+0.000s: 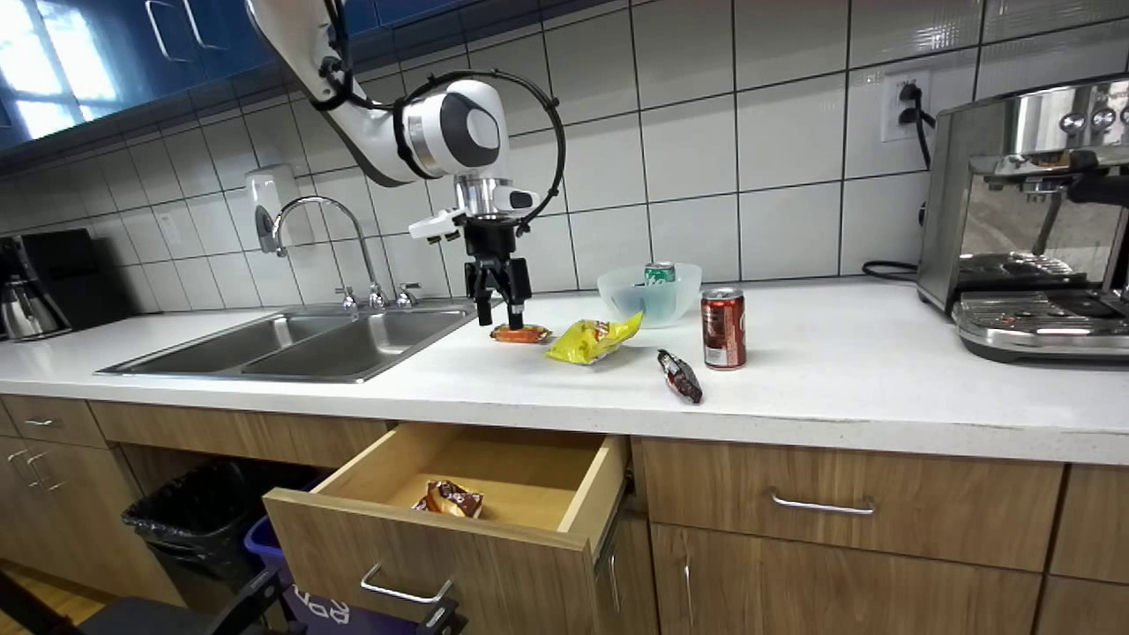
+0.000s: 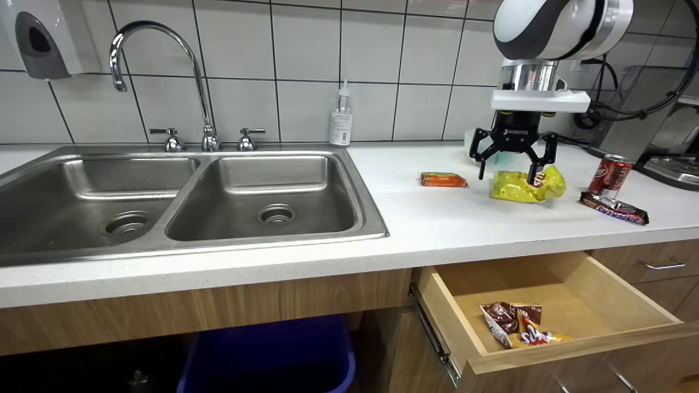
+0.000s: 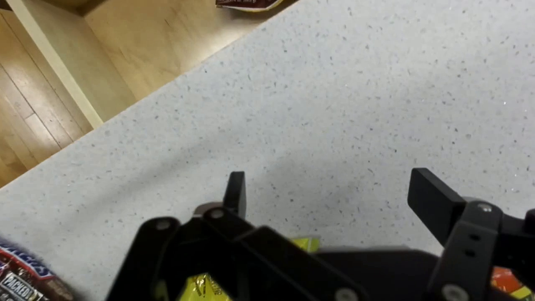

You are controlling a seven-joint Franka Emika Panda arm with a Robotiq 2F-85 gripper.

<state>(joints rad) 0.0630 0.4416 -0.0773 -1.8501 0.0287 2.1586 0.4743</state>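
My black gripper [image 1: 500, 321] [image 2: 507, 178] [image 3: 326, 184] points down over the white counter, jaws wide apart, nothing between them. Nearest to it are a crumpled yellow snack bag [image 1: 593, 340] [image 2: 519, 186] and a small orange packet [image 1: 520, 333] [image 2: 443, 179]. In the wrist view the gripper covers most of the yellow bag [image 3: 205, 288]. A dark Snickers bar [image 1: 679, 377] [image 2: 614, 208] [image 3: 25, 271] lies closer to the counter's front edge, by an upright red can [image 1: 723, 328]. Behind, a translucent bowl [image 1: 679, 304] contains a green can [image 1: 660, 272].
Below the counter a wooden drawer [image 1: 441, 540] stands pulled out, with a brown and yellow snack bag [image 2: 513, 322] inside. A double sink [image 2: 371, 215] with a tall faucet [image 2: 188, 52] lies to one side, a coffee machine [image 1: 1041, 212] to the opposite side. Bins are underneath.
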